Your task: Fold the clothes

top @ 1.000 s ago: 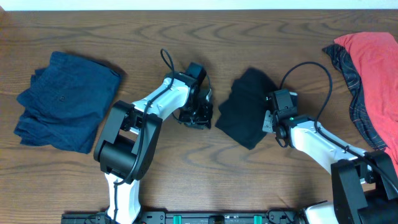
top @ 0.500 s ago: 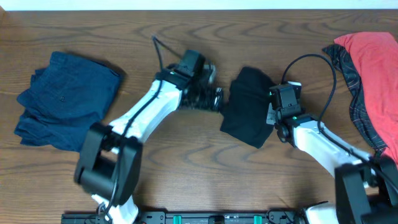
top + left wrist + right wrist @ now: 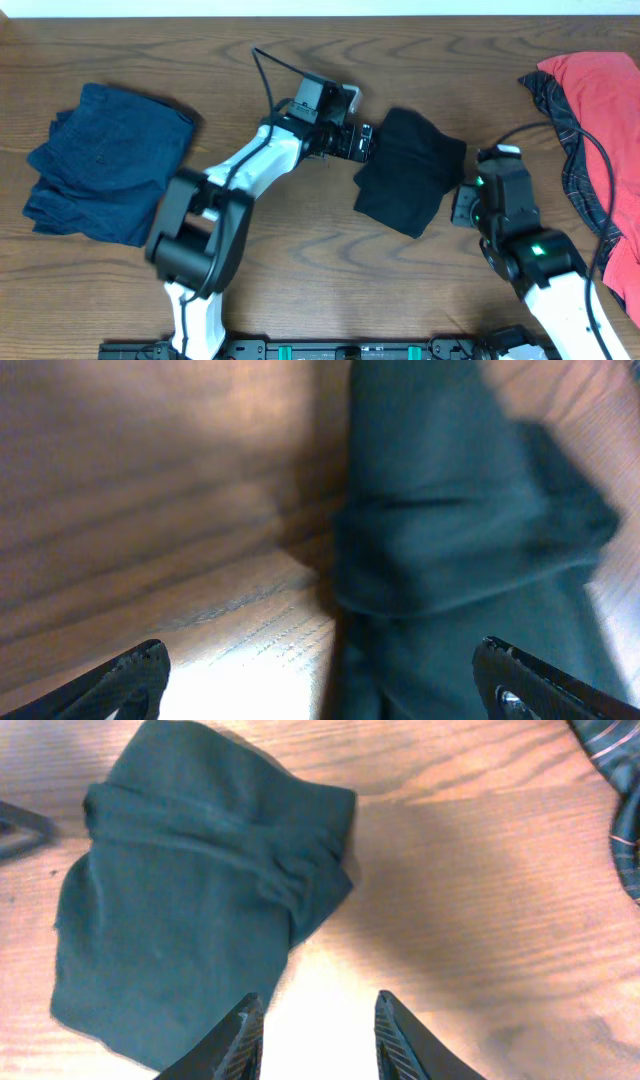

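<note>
The bench (image 3: 320,270) is dark brown wood with wavy, looping grain running across it. A pale strip (image 3: 320,6) lies along its far edge. Both wrist views show bright glare on the wood's near part (image 3: 330,990).

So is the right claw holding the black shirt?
No, the right claw is open with only bare table showing in its gap, and the black shirt lies loose on the wood.

Right pincer (image 3: 318,1012) backed off black shirt (image 3: 408,170); left pincer (image 3: 365,143) advanced to its edge.
</note>
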